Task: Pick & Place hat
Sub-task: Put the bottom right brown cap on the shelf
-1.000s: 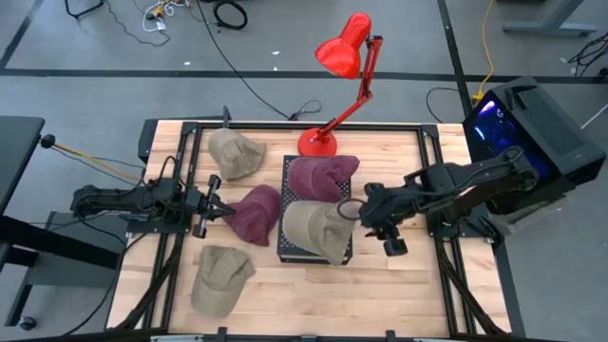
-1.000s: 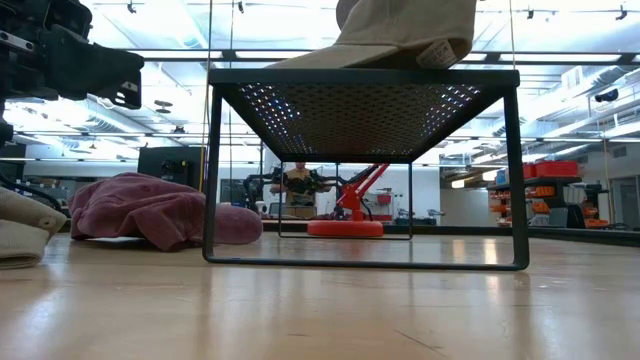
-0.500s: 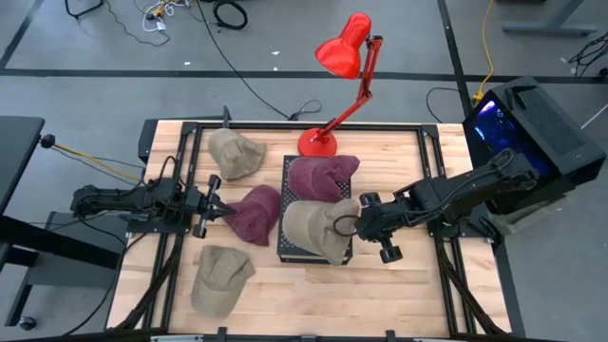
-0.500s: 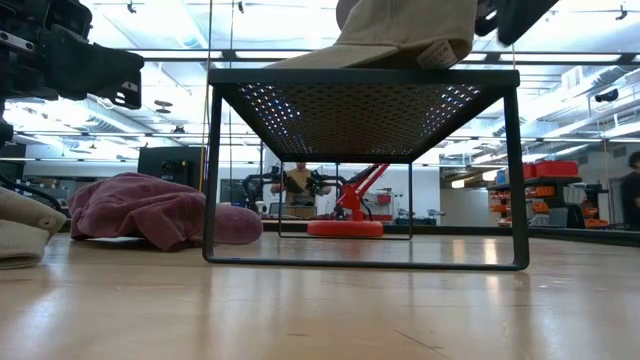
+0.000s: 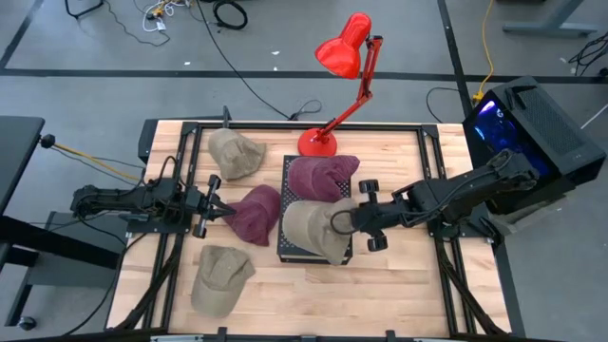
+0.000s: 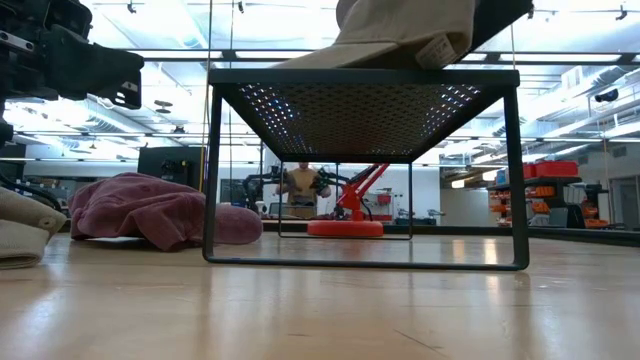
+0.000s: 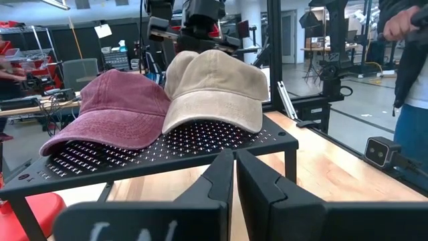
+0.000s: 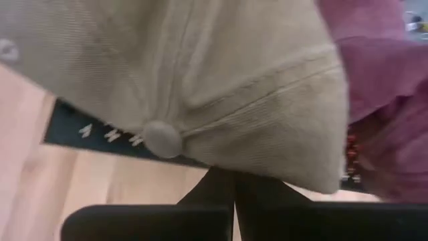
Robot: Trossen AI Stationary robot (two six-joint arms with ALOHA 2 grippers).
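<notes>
On the black rack [image 5: 313,249], the right end effector [image 5: 350,220] is pinched together against the tan hat [image 5: 312,228].

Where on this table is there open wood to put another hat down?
Bare wood lies right of the black rack, beneath the right gripper and arm, and along the near edge between the lone tan hat and the rack. The left side is crowded with the left gripper and three hats.

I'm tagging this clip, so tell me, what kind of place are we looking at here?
Most likely a robotics lab or workshop: a framed wooden workbench on a grey floor with loose cables, a red desk lamp on the bench, and shelving and other equipment in the room behind.
</notes>
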